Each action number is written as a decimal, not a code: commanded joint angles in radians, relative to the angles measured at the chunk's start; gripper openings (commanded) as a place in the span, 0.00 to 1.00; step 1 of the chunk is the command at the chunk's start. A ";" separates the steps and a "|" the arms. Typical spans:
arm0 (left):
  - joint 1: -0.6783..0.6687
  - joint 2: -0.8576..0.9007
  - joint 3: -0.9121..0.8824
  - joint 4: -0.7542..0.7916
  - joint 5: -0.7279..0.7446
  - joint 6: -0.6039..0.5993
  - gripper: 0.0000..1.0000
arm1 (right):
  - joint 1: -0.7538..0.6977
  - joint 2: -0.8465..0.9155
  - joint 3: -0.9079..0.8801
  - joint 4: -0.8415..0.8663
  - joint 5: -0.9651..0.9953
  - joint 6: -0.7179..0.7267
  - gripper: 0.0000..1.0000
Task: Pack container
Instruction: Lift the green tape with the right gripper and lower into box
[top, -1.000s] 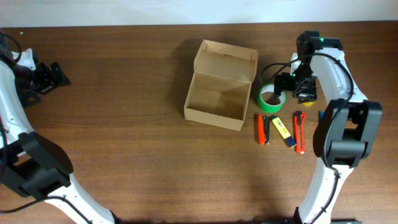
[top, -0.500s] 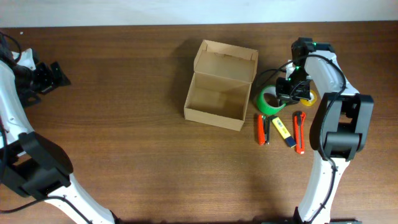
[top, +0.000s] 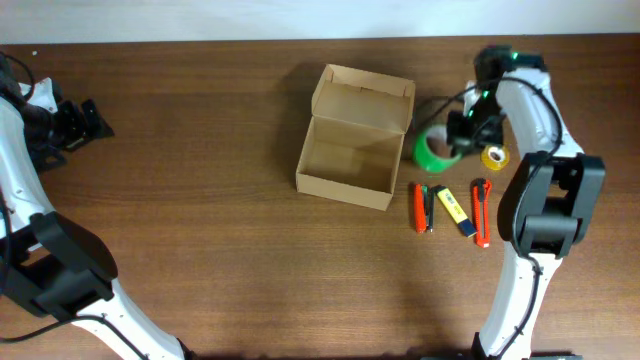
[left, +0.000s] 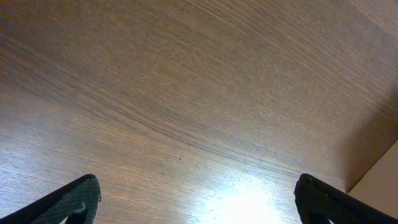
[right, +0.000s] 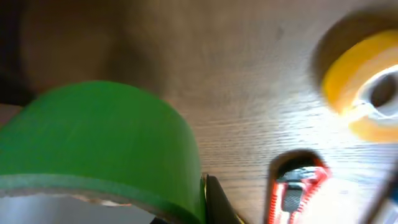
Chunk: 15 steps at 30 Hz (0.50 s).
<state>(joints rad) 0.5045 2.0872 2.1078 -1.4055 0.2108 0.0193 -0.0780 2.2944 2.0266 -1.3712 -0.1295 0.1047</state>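
My right claw (top: 462, 138) is clamping shut on the wall of the green tape roll (top: 432, 152). In the wrist view the roll is filling the lower left and pressing against the one dark finger I can see. I cannot tell whether the other finger is sitting inside the ring. From overhead the roll is looking tilted, its claw-side edge raised off the table (top: 200, 230), so I am judging this to be the carry into the box.

To do it well, I am planning to lift until the roll's low edge is clearing the box's right wall. Then I am swinging left over the open cavity, lowering close to the floor and only then letting go, so the roll is not bouncing out. The pinch is on a thin wall, so I am wanting a slow, level swing.

The yellow tape roll (top: 494, 156) is lying just beside the claw on its right, with the orange cutter (top: 482, 212) a little nearer to me, and I am taking care to drag neither.

The container (top: 343, 187) is sitting near the claw, to its left, with the green roll between them. Its lid flap is standing open on the far side and its inside is bare.

My left claw (top: 88, 120) is hanging wide open and holding nothing, well apart at the table's left end.
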 joint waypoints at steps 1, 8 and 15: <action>0.002 -0.006 -0.007 0.000 0.010 0.019 1.00 | 0.004 -0.011 0.183 -0.059 -0.017 -0.003 0.04; 0.002 -0.006 -0.007 0.000 0.010 0.019 1.00 | 0.013 -0.011 0.591 -0.279 -0.021 0.023 0.04; 0.002 -0.006 -0.007 0.000 0.010 0.019 0.99 | 0.102 -0.113 0.742 -0.328 -0.072 0.127 0.04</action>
<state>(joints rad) 0.5045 2.0872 2.1078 -1.4055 0.2104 0.0196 -0.0353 2.2517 2.7380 -1.6924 -0.1570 0.1818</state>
